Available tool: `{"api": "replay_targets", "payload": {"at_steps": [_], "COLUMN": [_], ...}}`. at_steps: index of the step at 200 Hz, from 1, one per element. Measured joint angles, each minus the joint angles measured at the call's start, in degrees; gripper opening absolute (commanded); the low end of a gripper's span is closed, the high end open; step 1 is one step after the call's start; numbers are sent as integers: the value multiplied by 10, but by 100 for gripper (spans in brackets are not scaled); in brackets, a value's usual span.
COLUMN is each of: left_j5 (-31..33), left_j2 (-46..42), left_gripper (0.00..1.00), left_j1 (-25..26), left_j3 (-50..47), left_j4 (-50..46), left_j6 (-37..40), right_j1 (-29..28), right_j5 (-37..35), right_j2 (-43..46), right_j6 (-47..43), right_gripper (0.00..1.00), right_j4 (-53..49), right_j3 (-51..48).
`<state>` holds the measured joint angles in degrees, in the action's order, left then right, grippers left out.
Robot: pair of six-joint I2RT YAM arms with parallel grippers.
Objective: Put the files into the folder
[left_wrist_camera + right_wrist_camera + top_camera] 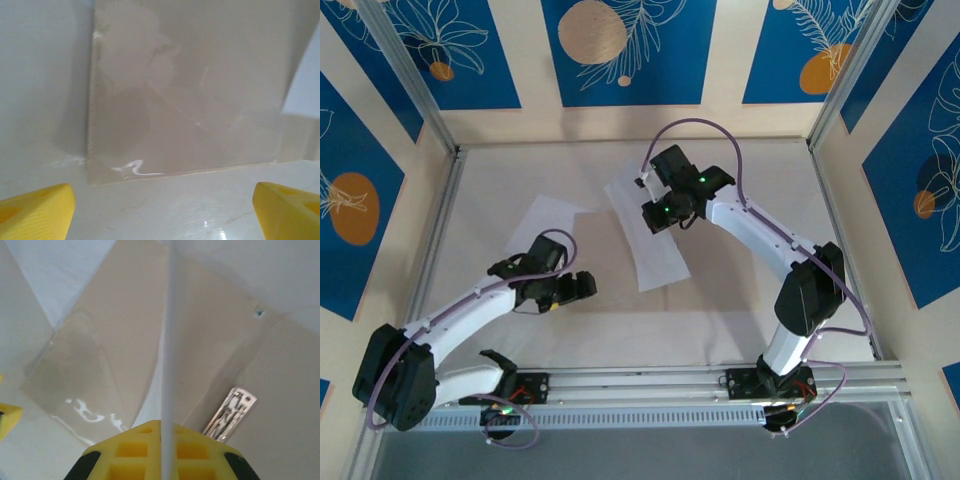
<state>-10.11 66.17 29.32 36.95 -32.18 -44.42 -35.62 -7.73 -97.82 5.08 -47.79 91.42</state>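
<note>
One of the files, a white sheet, lies flat at the left middle of the table, partly under my left arm. My left gripper hovers just right of it, jaws wide open and empty, with bare table between the yellow fingertips. My right gripper is shut on the thin white edge of another file, which I see edge-on rising from the jaws. This file's white face slopes down toward the table centre. The folder's metal clip lies just right of the held edge.
A glossy, pale rectangle lies flat on the table straight ahead of the left gripper, also seen as a shiny sheet. A white corner juts in at its right. Metal frame posts and patterned walls bound the table.
</note>
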Motion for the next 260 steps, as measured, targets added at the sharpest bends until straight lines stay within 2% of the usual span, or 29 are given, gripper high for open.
{"api": "replay_targets", "payload": {"at_steps": [67, 118, 165, 260], "left_j5": [4, 4, 3, 3], "left_j2": [-2, -5, -5, -5], "left_gripper": [93, 93, 94, 95], "left_j1": [-3, -4, -5, -7], "left_j3": [-25, -32, -39, -47], "left_j4": [1, 3, 4, 13], "left_j6": [0, -1, -2, -2], "right_j1": [1, 19, 37, 64], "right_j5": [-17, 37, 79, 144], "right_j2": [2, 43, 68, 121], "right_j6": [-59, -72, -78, -102], "right_gripper": [0, 0, 0, 0], "right_j4": [88, 165, 202, 216], "right_j3": [-64, -137, -160, -181]}}
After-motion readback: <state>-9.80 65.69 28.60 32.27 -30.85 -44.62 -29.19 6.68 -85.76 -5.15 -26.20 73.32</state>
